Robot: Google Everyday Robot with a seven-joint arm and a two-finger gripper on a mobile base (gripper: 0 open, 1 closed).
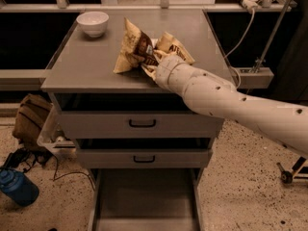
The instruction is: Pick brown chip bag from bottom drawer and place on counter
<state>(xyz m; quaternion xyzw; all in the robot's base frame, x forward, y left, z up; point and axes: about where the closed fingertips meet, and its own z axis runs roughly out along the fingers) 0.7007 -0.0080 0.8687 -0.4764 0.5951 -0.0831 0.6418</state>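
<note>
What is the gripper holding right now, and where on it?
The gripper pinches the brown chip bag at its dark middle, over the counter.

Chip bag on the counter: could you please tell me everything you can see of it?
The chip bag is crinkled foil, dark brown in the middle with tan-yellow pointed corners and pale lettering. It stands tilted on the counter, right of centre, its lower left corner resting on the grey top. Its middle is pinched and crumpled by the gripper, which reaches in from the right and is shut on it; the corners flare out to both sides. Nothing else touches it.
</note>
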